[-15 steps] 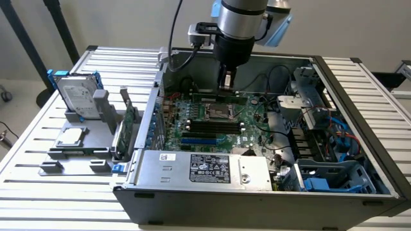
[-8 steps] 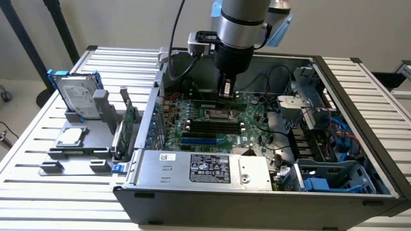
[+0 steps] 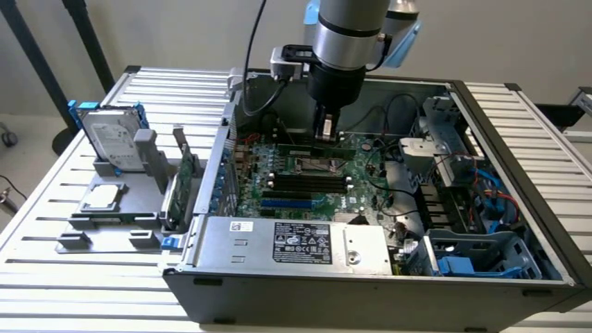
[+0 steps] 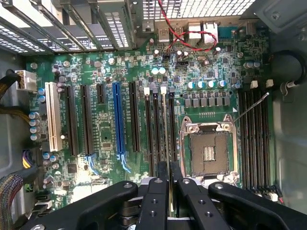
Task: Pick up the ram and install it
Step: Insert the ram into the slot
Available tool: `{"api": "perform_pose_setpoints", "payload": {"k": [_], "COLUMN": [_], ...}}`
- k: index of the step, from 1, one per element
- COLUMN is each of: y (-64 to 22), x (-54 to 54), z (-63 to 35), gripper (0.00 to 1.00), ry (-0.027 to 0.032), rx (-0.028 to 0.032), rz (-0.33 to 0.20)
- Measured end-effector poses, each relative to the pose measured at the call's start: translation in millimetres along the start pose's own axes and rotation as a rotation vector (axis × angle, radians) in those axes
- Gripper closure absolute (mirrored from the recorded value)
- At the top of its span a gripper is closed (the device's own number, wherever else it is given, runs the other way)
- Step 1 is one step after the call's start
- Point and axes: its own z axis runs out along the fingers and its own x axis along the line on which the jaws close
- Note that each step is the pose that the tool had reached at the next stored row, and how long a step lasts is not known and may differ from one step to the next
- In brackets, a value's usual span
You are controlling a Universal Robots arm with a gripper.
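Note:
My gripper [image 3: 326, 139] hangs inside the open computer case [image 3: 370, 291], over the motherboard [image 3: 306, 173]. It is shut on the ram [image 3: 306, 150], a thin green stick held level just above the board. The black memory slots [image 3: 310, 182] lie a little nearer the case's front than the stick. In the wrist view my two black fingers [image 4: 156, 196] pinch the ram [image 4: 166, 143] edge-on, so it reads as a thin line running along the long black slots [image 4: 156, 129] beside the processor socket [image 4: 209, 151].
On the exterior view's left a grey fixture [image 3: 111, 215] holds a hard drive [image 3: 109, 139], a square silver processor chip [image 3: 102, 198] and a green expansion card [image 3: 185, 177]. The power supply [image 3: 296, 243] sits at the case front. Cables and a drive cage [image 3: 462, 201] crowd the right.

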Motion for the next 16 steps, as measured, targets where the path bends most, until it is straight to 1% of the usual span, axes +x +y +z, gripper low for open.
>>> {"api": "perform_pose_setpoints", "payload": {"k": [6, 7, 9, 12, 16], "y": [0.0, 0.0, 0.4, 1.9, 6.7], "x": [0.0, 0.0, 0.4, 2.4, 7.3], "z": [0.0, 0.1, 2.0, 7.1, 14.4], "gripper": [0.86, 0.86, 0.86, 0.86, 0.86], "ry": [0.0, 0.0001, -0.0007, -0.0008, -0.0008], "rx": [0.0, 0.0007, 0.0062, 0.0099, 0.0107], "rz": [0.0, 0.0, 0.0, 0.0, 0.0]}}
